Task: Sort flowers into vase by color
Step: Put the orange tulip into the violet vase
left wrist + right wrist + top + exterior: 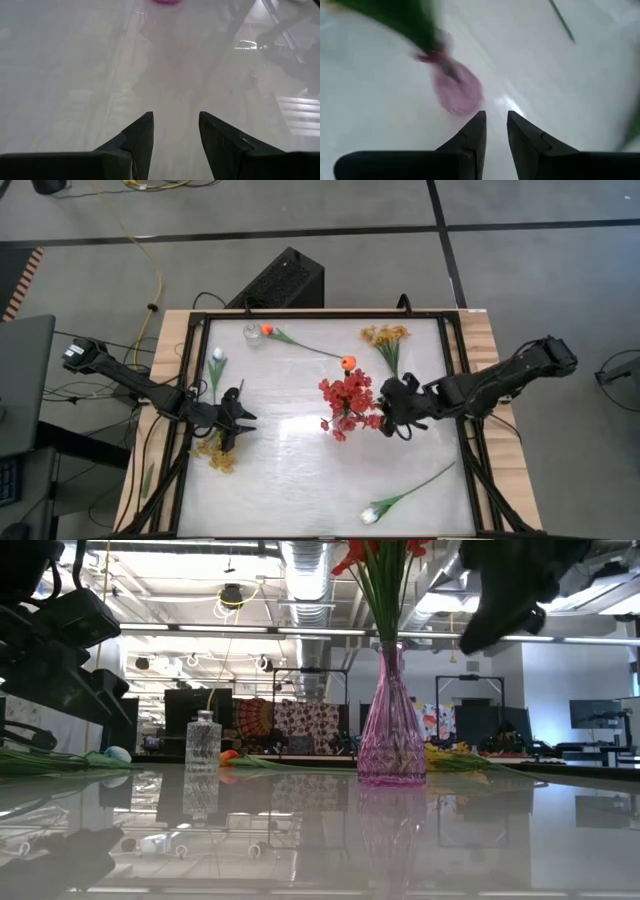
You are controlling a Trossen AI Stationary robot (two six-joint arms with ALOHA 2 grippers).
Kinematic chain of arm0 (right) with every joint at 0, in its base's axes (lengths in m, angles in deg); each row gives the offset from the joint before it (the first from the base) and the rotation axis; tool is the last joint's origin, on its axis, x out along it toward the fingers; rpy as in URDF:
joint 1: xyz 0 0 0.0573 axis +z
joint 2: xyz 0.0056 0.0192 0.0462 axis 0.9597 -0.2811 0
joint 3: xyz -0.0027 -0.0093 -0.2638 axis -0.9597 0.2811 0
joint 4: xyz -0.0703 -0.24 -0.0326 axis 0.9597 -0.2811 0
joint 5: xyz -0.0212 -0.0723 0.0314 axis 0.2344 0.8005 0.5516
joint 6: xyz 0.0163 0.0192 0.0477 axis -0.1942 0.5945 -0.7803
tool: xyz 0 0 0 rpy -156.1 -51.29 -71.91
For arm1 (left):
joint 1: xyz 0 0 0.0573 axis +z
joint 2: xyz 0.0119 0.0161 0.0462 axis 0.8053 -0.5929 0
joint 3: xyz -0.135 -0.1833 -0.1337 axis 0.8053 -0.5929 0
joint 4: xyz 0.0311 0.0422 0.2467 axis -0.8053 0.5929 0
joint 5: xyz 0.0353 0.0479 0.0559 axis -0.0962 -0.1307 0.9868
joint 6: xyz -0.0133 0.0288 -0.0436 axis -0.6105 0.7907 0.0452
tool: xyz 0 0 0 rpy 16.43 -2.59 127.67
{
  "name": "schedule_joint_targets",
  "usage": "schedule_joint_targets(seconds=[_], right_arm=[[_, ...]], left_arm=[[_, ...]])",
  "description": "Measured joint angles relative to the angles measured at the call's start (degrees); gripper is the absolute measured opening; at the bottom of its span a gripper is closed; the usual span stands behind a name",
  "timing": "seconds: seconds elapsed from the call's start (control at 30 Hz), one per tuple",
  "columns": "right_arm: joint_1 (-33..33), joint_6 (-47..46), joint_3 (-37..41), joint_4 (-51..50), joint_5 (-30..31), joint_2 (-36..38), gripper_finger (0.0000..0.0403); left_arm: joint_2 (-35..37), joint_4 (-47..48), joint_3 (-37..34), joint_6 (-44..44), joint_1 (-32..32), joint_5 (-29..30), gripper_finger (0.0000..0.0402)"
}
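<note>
Red sprays (347, 402) stand in a pink glass vase (391, 730) at the table's middle. My right gripper (392, 420) hovers just right of the vase, above the table and tilted down; its fingers (495, 122) stand a little apart with nothing between them. My left gripper (238, 418) waits open at the left, beside a yellow spray (215, 452) lying flat. An orange tulip (266, 330) lies by a clear vase (253, 333) at the far left. Another orange head (348, 363) shows behind the red cluster. White tulips lie at the left (217, 360) and near the front edge (372, 515).
A second yellow spray (385, 335) lies at the far right of the table. A dark frame (455, 380) runs round the glossy table top. Bare surface lies between the vase and the front edge.
</note>
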Motion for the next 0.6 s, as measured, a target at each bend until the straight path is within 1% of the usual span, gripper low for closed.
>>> schedule_joint_targets(seconds=[0.07, 0.13, 0.27, 0.37, 0.47, 0.53, 0.6], right_arm=[[-2.81, -3.62, 0.00, -3.80, -1.86, 0.00, 0.0105], [-6.55, -4.52, 0.00, -6.41, -4.05, 0.00, 0.0105], [-16.93, -0.80, 0.00, -5.48, -10.05, 0.00, 0.0105], [-26.21, 4.93, 0.00, -1.73, -14.75, 0.00, 0.0105], [-36.05, 12.69, 0.00, 4.72, -19.90, -0.84, 0.0105], [-41.86, 17.10, 0.00, 10.56, -25.07, -2.75, 0.0105], [-46.11, 20.03, 0.00, 17.68, -31.08, -6.47, 0.0105]], left_arm=[[0.00, -0.06, 0.00, -0.02, 0.00, 0.03, 0.0146], [-0.01, -0.04, 0.00, 0.00, 0.00, 0.05, 0.0146], [0.00, -0.09, 0.00, 0.66, -0.01, 0.64, 0.0146], [0.00, -0.11, 0.00, 1.55, -0.01, 1.82, 0.0146], [0.00, -0.01, 0.00, 1.83, -0.01, 3.19, 0.0146], [0.00, 0.02, 0.00, 2.01, -0.01, 4.22, 0.0146], [-0.02, -0.12, 0.00, 2.76, 0.01, 5.74, 0.0146]])
